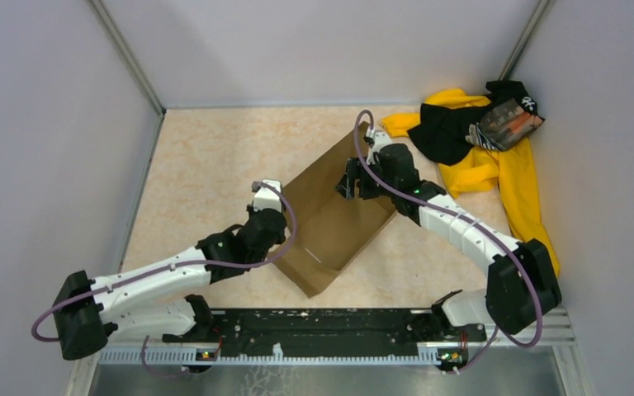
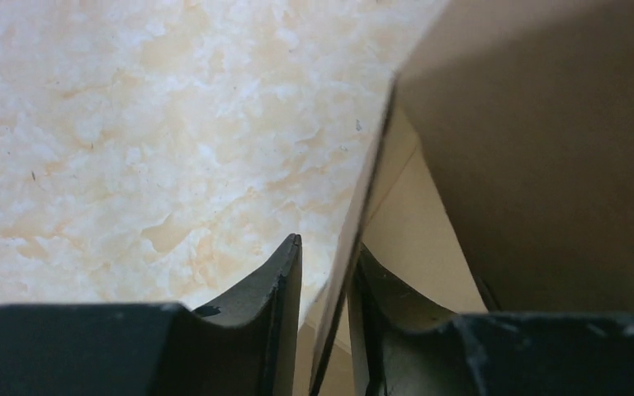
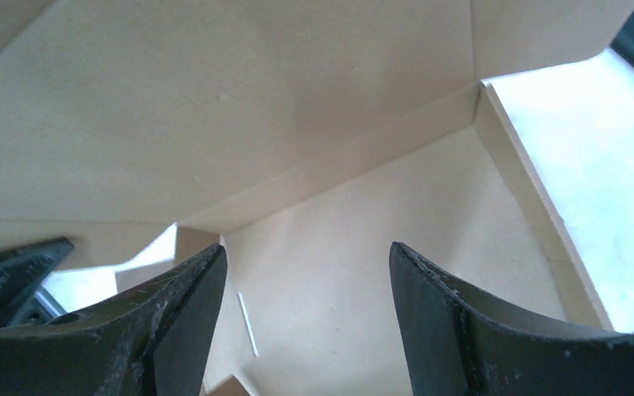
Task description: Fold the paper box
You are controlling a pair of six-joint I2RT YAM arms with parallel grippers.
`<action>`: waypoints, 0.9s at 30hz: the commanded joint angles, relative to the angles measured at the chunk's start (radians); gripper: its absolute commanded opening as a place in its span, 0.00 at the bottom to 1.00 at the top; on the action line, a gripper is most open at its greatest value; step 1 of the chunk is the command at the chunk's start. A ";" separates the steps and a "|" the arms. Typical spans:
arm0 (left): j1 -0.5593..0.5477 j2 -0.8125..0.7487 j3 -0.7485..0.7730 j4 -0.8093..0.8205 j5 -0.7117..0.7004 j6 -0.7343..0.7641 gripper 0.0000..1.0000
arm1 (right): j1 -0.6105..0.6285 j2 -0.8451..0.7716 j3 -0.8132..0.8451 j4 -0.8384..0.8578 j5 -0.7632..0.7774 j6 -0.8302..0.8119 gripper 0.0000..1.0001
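Paper box, left arm stretched low, left claw nearly closed astride one wall, grip unclear, right claw wide open inside, empty

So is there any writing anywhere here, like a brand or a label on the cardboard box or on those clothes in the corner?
No text can be read in these pictures.
Cardboard box: plain brown, no print or label showing in any view.
Clothes pile: a dark piece carries a printed patch and some white marks, too blurred to read.
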 commanded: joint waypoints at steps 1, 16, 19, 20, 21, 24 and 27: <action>0.072 0.023 0.037 0.089 0.071 0.075 0.33 | -0.020 -0.064 -0.027 0.027 0.046 -0.050 0.72; 0.331 0.189 0.124 0.285 0.288 0.217 0.35 | -0.020 -0.007 -0.058 0.028 0.444 -0.245 0.65; 0.381 0.219 0.133 0.308 0.342 0.217 0.35 | -0.020 0.036 -0.060 0.084 0.485 -0.280 0.64; 0.396 0.229 0.138 0.315 0.355 0.217 0.35 | -0.020 0.056 -0.062 0.102 0.492 -0.295 0.63; 0.408 0.240 0.145 0.324 0.369 0.218 0.35 | -0.020 0.071 -0.064 0.129 0.496 -0.307 0.63; 0.445 0.271 0.168 0.337 0.400 0.225 0.35 | -0.020 0.121 -0.063 0.178 0.505 -0.328 0.61; 0.475 0.296 0.191 0.344 0.431 0.232 0.36 | -0.020 0.171 -0.052 0.204 0.512 -0.343 0.59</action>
